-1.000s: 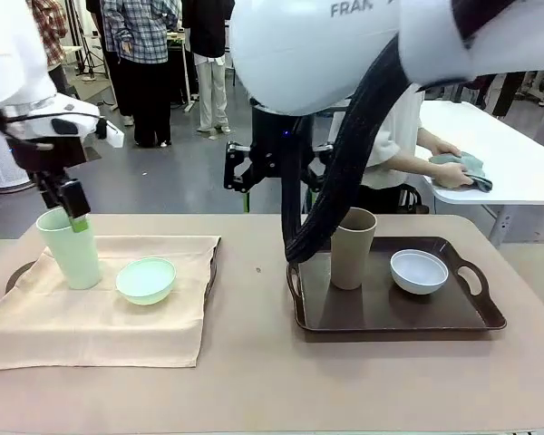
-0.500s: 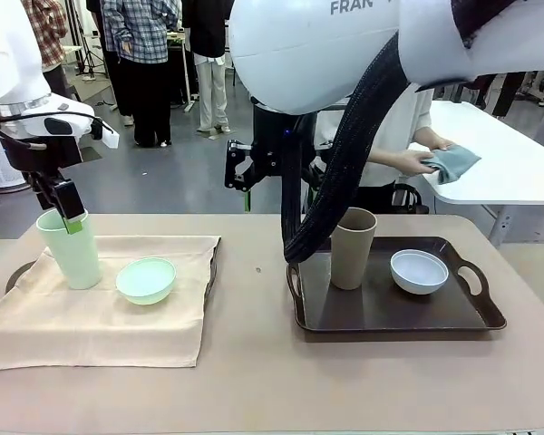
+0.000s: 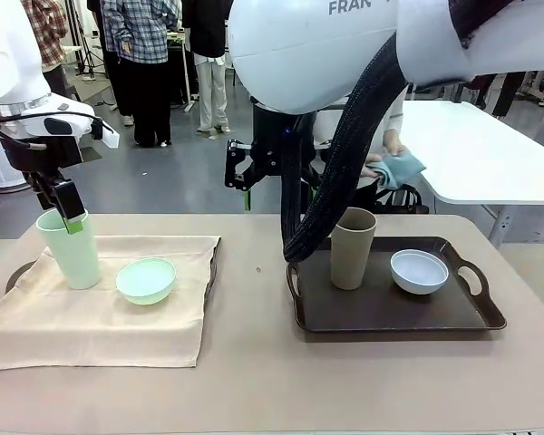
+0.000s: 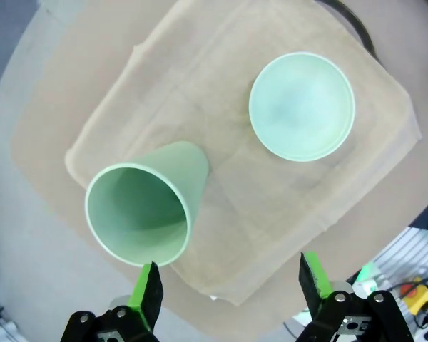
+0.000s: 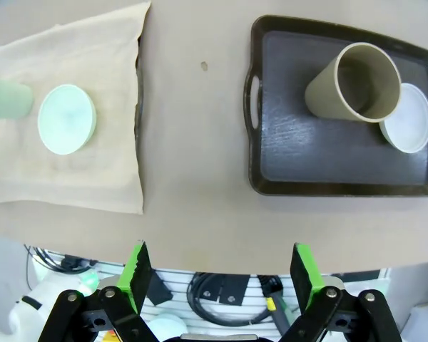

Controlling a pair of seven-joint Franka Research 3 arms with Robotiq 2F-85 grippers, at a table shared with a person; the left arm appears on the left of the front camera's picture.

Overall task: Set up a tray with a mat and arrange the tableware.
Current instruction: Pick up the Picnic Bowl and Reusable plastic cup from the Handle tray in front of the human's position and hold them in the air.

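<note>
Left fingers (image 3: 71,210) stood wide apart and held nothing. They were positioned above the mint green tumbler (image 3: 70,249), with one green pad at its rim. Whether the pad touched the rim could not be determined.

Right fingers (image 3: 246,195) were likewise fully spread and empty, raised well above the desk (image 3: 254,381) near its far edge, clear of all items.

The mint green tumbler stood upright on the beige mat (image 3: 100,326), toward its far left corner. The mint green bowl (image 3: 146,279) sat on the same mat just beside the tumbler, not touching it. The mat was draped over a dark tray (image 3: 212,265), with only the tray's rim showing at either side.

On the right, the tan-brown tumbler (image 3: 352,247) stood upright in the far left portion of a bare dark brown tray (image 3: 390,317). The white bowl (image 3: 419,271) sat next to the tumbler, apart from it.

At the far side, a person's hand (image 3: 378,170) held a teal cloth (image 3: 401,167).
</note>
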